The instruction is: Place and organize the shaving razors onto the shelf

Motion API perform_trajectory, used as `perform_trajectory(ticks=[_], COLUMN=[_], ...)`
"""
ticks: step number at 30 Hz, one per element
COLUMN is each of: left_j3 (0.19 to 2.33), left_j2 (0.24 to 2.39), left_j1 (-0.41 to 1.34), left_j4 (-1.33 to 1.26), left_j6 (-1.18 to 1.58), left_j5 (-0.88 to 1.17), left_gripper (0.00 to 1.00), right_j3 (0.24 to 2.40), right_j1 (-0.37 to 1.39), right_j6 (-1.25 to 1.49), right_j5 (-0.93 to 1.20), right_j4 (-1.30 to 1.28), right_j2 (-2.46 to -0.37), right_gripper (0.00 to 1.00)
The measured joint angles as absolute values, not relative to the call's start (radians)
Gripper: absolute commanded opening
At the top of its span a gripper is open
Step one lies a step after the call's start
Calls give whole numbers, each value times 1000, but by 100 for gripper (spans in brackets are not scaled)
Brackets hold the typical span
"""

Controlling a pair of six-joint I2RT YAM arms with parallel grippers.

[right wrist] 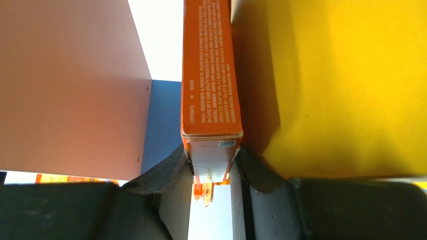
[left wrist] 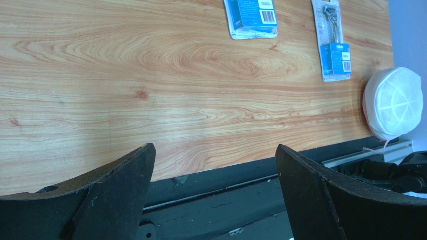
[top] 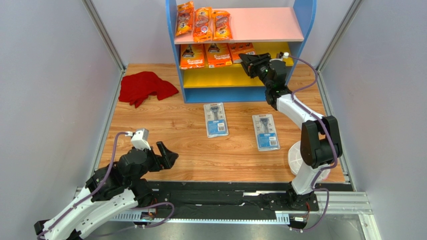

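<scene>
The shelf [top: 299,30] stands at the back, with blue sides, a pink top board and yellow lower boards. Three narrow orange razor bags [top: 203,22] lie on the pink board. Orange razor boxes [top: 205,55] stand on the upper yellow board. My right gripper [top: 249,64] is shut on a third orange box [right wrist: 210,75], holding it inside the shelf over the yellow board [right wrist: 341,85], to the right of the others. Two grey-blue blister cards [top: 216,120] [top: 265,131] lie on the wooden table; they also show in the left wrist view [left wrist: 251,17] [left wrist: 334,40]. My left gripper [top: 169,156] is open and empty at the near left.
A red cloth [top: 146,87] lies at the shelf's left on the table. A round white lidded dish [left wrist: 393,102] sits at the near right by the right arm's base. Grey walls close in both sides.
</scene>
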State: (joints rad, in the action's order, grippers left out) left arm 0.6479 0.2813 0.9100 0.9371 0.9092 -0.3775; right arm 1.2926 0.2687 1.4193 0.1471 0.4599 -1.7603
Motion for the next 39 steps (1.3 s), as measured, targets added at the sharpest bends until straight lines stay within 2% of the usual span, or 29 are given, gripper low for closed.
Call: perform_trajectory(ticks=[7,10,11,14,20,32,39], left_j3=[648,648,648,648,647,630,627], left_j2=[265,262,262,262,260,248,247], left_j1=[910,910,910,910,910,910,910], left_j4=[934,930,931,930,930,923,922], left_j6=[909,909,909,909,909,909,909], left_j5=[-375,-374,-374,-372,-368,-343,-330], left_gripper=[99,99,99,99,98,98,98], right_j3=[1298,1299,1299,1305,1309,1230,1211], right_j1=[273,273,275,280,292,292,294], right_j6=[1419,1417,1417,1407,1391,1352,1295], right_j5=[137,138,139,141,149,210,234], right_j4=[453,451,450,449,432,321,235], right_j2=[-1762,-1762,-1762,-1759,-1735,-1634,-1620], right_gripper=[25,37,45,59,75,85,86])
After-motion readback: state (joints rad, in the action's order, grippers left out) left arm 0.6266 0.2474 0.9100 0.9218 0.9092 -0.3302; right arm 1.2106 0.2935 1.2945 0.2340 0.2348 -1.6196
